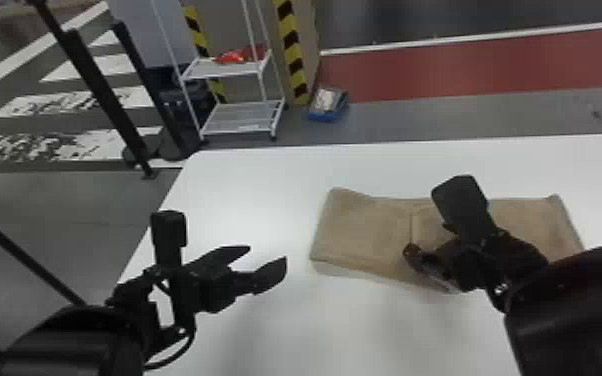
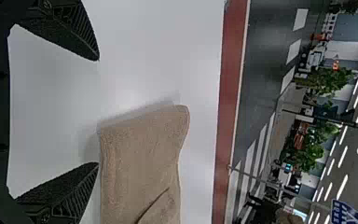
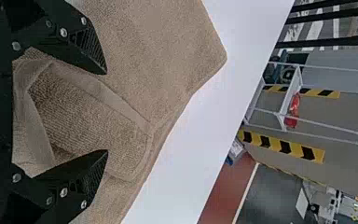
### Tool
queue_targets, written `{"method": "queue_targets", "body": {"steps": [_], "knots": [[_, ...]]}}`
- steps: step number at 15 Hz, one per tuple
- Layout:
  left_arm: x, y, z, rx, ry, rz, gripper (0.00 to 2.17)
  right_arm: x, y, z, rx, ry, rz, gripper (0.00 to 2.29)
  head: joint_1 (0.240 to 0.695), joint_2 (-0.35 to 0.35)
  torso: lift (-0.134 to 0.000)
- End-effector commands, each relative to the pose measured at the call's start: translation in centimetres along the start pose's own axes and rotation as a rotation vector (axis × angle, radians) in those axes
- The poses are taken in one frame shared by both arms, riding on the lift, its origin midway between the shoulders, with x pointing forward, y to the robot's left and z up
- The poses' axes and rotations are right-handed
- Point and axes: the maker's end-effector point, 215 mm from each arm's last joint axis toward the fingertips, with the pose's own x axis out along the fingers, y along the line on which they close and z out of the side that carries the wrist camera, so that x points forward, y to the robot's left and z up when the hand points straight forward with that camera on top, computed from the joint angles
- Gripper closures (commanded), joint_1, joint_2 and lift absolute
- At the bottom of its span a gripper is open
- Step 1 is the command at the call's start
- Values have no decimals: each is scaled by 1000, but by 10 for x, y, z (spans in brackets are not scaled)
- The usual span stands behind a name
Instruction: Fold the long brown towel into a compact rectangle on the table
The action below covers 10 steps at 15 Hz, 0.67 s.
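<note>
A brown towel (image 1: 365, 225) lies flat on a white table (image 1: 245, 190), to the right of centre from where the robot faces it. It looks light and limp, with a nap that should give the rubbery-looking fingers good grip; nothing about it seems fragile or slippery. The likely trouble is softness: a pinch that catches just the top layer would probably let the lower layers sag or slide out of line. The best hold, I judge, is at the corners of a short end, with every layer taken together.

The right gripper (image 3: 105, 112) is over the towel's right part, its 2 fingers spread, with a loose, rumpled layer of cloth between them but not pinched. The left gripper (image 1: 267, 254) is over bare table, well to the left of the towel, its 2 fingers also apart.

The towel is a plain sandy brown, finely ribbed, wider than it is deep. Its left end is thick and rounded, with layers stacked along the near edge. A flat, smoother hem (image 3: 102, 94) crosses the cloth, and a crease runs near the middle. The far edge dips slightly.
</note>
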Motion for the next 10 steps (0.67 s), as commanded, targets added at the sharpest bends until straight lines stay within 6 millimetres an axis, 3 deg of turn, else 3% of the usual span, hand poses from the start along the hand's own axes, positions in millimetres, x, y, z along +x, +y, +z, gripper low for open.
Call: {"method": "queue_targets", "body": {"steps": [1,10], "knots": [[-1,1,-1,0,1,3,80,4,-1,-4,-4,23,1,478,695,278,-123],[-4,8,-1,-6,-3,11,80,6,4,-20,10,65,9,505,695,284,-123]]}}
